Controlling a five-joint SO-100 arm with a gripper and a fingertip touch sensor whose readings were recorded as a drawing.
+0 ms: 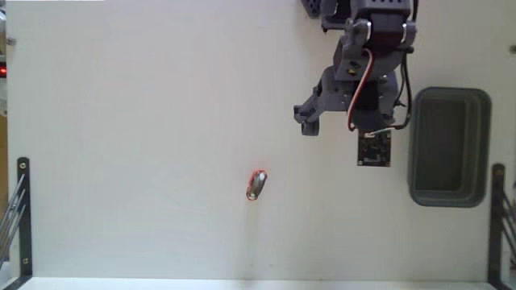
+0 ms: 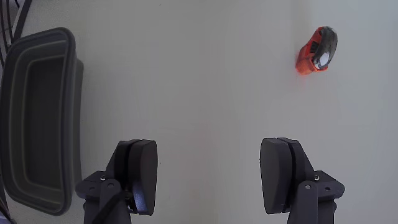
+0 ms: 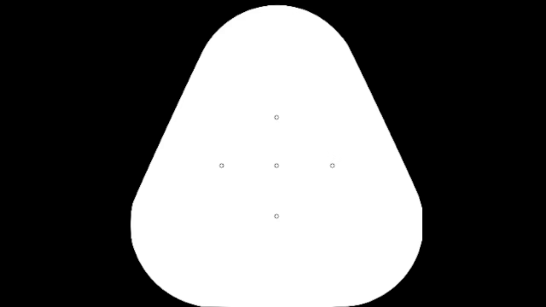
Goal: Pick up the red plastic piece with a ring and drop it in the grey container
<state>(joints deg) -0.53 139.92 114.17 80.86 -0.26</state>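
Observation:
The red plastic piece with a ring [image 1: 256, 184] lies flat on the white table, small and oblong, its greyish ring part facing up. The wrist view shows the piece [image 2: 317, 50] at the upper right, well ahead of the right finger. My gripper [image 1: 340, 133] hangs above the table, up and to the right of the piece and just left of the grey container [image 1: 415, 145]. In the wrist view the gripper [image 2: 211, 174] is open, its two dark fingers wide apart with only bare table between them. The container [image 2: 73, 112] fills the left edge there and nothing shows inside it.
Black metal brackets stand at the table's lower left [image 1: 22, 209] and lower right [image 1: 498, 217] in the fixed view. The table's front edge runs along the bottom. The arm's body occupies the upper right.

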